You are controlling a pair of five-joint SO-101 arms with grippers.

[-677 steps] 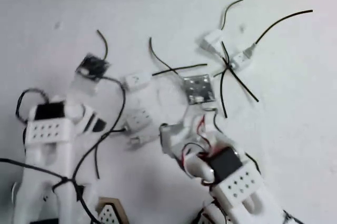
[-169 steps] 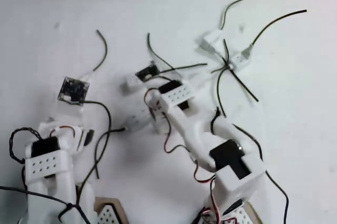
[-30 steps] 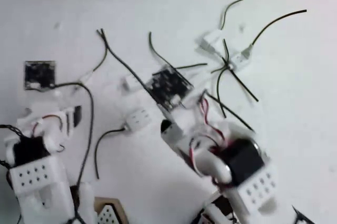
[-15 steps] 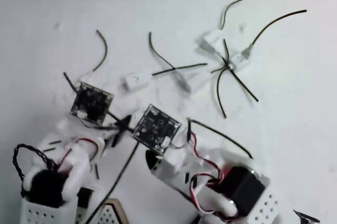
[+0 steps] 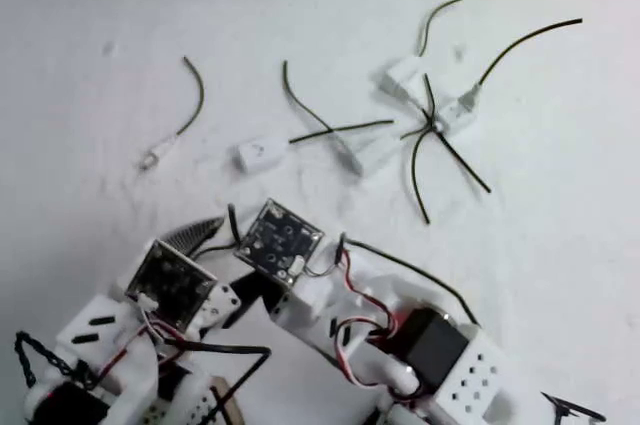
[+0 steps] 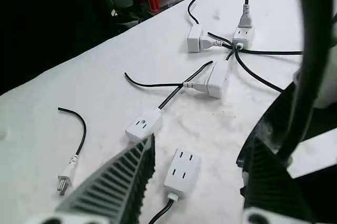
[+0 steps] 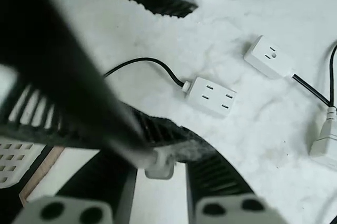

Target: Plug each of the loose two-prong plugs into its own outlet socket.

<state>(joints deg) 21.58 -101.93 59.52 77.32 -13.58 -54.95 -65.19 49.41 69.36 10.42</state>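
Note:
My right gripper point(image 7: 158, 155) is shut on a white two-prong plug point(image 7: 157, 165) whose black cord point(image 5: 405, 267) trails back over the arm. It hangs near the table's front, just short of a white multi-outlet socket point(image 7: 210, 96). My left gripper point(image 6: 202, 139) is open close beside it, and that same socket point(image 6: 181, 170) lies on the table between its fingers. A single white socket point(image 5: 258, 153) lies mid-table. A loose plug point(image 5: 155, 157) with a short cord rests to its left. Another plug sits in its socket point(image 5: 370, 155).
Two more white plug-and-socket pairs point(image 5: 405, 75) point(image 5: 455, 113) lie at the back right among crossing black cords. A wooden board point(image 5: 215, 405) sits at the front edge between the arms. The table's far edge borders dark floor.
The left arm has pulled back toward the front edge, uncovering the loose plug at left. The right arm has barely shifted, still holding its plug and cord.

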